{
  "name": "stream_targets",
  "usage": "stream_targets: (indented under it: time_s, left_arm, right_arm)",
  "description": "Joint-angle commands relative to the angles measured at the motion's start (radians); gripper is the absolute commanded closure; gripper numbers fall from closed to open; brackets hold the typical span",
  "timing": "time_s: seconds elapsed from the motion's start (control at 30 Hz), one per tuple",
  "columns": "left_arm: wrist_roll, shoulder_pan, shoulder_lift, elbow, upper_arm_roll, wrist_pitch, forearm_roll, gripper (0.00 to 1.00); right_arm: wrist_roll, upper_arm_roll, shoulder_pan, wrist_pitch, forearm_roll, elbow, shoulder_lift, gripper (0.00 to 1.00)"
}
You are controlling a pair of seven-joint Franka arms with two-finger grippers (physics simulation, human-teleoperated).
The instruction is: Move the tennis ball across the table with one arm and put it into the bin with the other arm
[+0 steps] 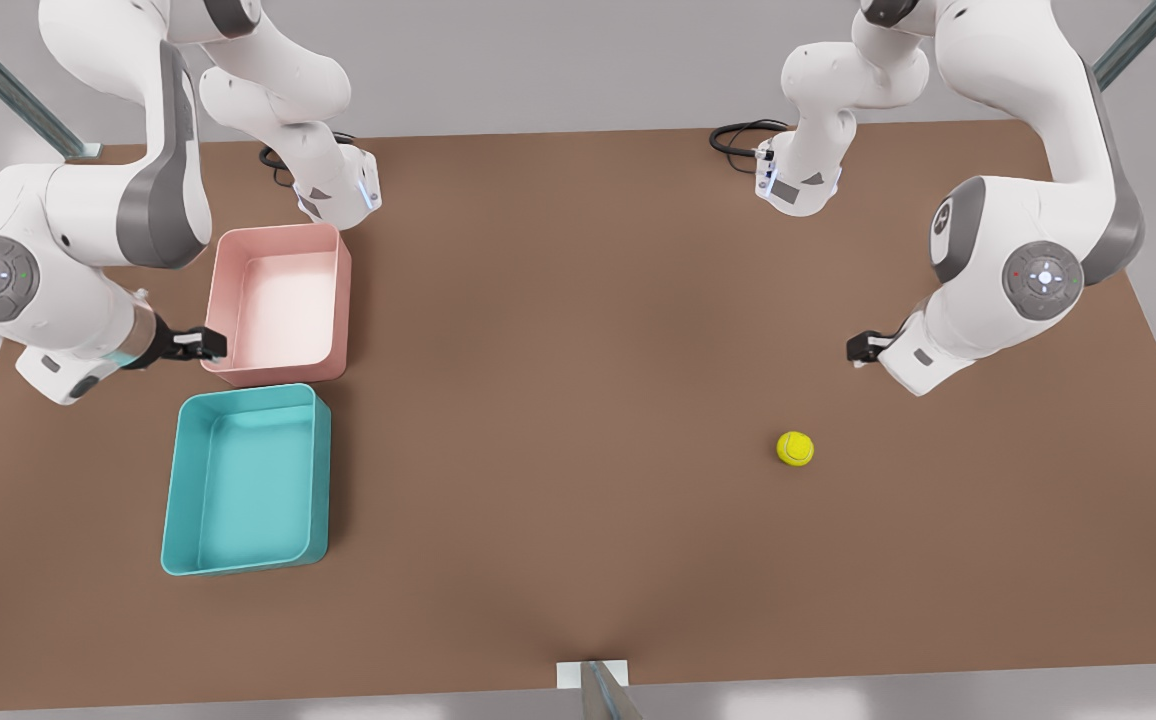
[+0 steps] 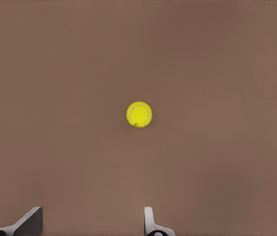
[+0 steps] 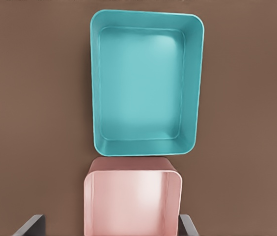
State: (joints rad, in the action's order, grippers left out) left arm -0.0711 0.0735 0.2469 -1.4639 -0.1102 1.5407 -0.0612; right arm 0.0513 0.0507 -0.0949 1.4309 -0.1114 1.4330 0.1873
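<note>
The tennis ball [image 1: 795,448] lies on the table [image 1: 558,400] toward the front view's right, well apart from both trays. The bin [image 1: 246,480] sits at the front view's left, with the second tray [image 1: 280,303] just behind it, nearly touching. The left gripper [image 1: 863,347] hangs near the ball; the right gripper [image 1: 200,343] hangs beside the second tray's edge.

The tennis ball [image 1: 795,448] lies on the brown worktop [image 1: 558,400], well apart from the teal bin [image 1: 246,480]. A pink tray [image 1: 281,302] sits just beyond the bin. The left end effector [image 1: 860,348] hangs near the ball; the right end effector [image 1: 200,344] is beside the pink tray.
</note>
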Motion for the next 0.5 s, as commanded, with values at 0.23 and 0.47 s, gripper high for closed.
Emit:
stream_targets:
  time_s: [0.23, 0.47]
  left_arm:
    - [1.016, -0.003, 0.209, 0.004, 0.066, 0.346, 0.007, 0.79]
    - [2.214, -0.038, 0.450, -0.042, 0.014, 0.625, -0.110, 0.79]
  right_arm:
    - [-0.059, 0.002, -0.039, 0.074, 0.001, -0.003, 0.044, 0.00]
    - [-0.094, 0.025, -0.042, -0.047, -0.001, -0.106, 0.075, 0.00]
